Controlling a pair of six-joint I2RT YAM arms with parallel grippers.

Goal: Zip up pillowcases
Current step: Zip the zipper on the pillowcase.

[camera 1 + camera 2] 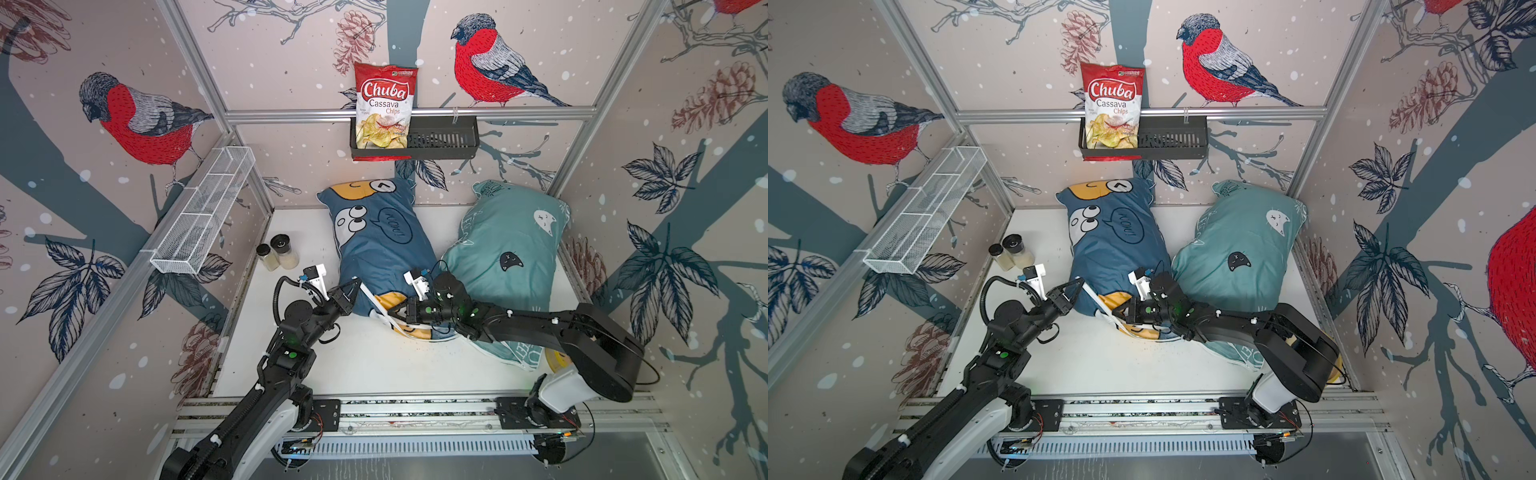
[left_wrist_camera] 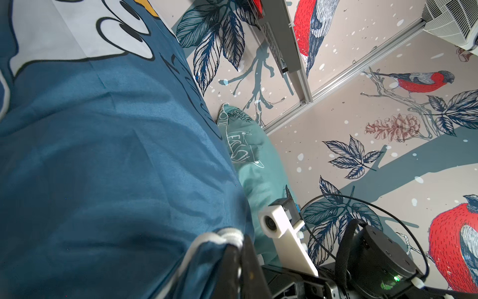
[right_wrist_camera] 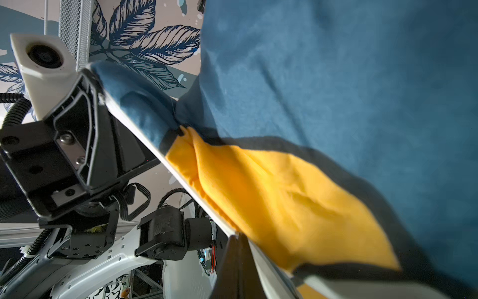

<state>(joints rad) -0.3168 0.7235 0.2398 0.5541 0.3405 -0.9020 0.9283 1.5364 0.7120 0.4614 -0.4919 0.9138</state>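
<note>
One blue pillowcase (image 1: 382,249), one teal pillowcase (image 1: 511,245), two jars (image 1: 286,253) — left gripper (image 1: 356,287) and right gripper (image 1: 391,314) clamp the blue's white edge (image 1: 375,304).

The white table (image 1: 353,365) carries a dark blue pillow (image 1: 374,245) at the frame's centre, a teal pillow (image 1: 511,249) just beside it on the right, and two black-lidded jars (image 1: 277,251) centre-left.

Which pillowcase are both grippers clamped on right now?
The dark blue pillowcase with cartoon faces: the left gripper and right gripper both pinch its white zipper edge. The teal pillowcase lies beside it, ungripped.
</note>
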